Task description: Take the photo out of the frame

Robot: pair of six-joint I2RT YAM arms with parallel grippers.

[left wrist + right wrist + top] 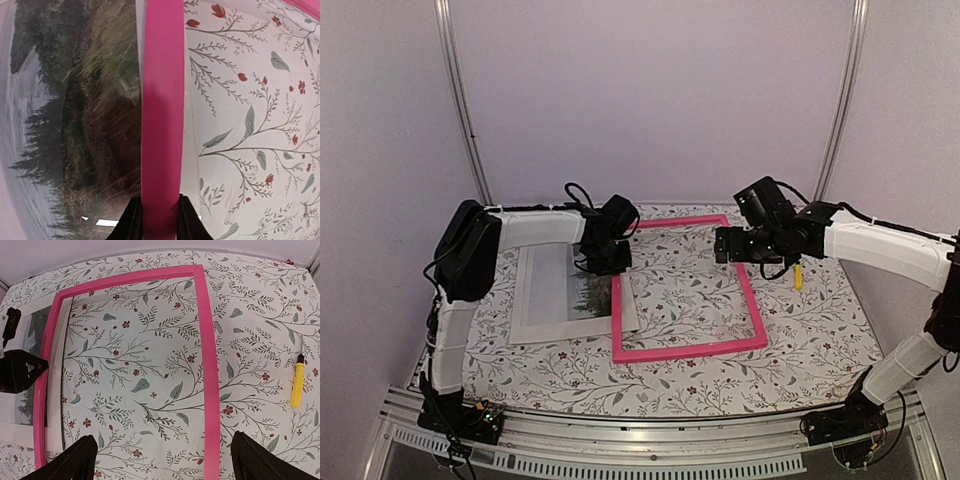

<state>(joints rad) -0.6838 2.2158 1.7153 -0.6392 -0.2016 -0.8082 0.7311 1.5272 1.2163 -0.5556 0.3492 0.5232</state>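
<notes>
Two hands attend the frame: the left hand is clenched on its left rail, whose long axis runs away from the robot; the right hand hangs released above the right rail. The photo lies on the bench, left of the opening, its right margin under the gripped rail, nearer the left arm.

Seen from above, the black left hand covers the far right corner of the white-margined landscape photo and the stretch of narrow bright pink picture frame beneath it. The black right hand masks part of the frame's right rail. At the left wrist, the print is blurred and cropped by three edges. A small yellow object on the floral-covered counter is too small to identify.
</notes>
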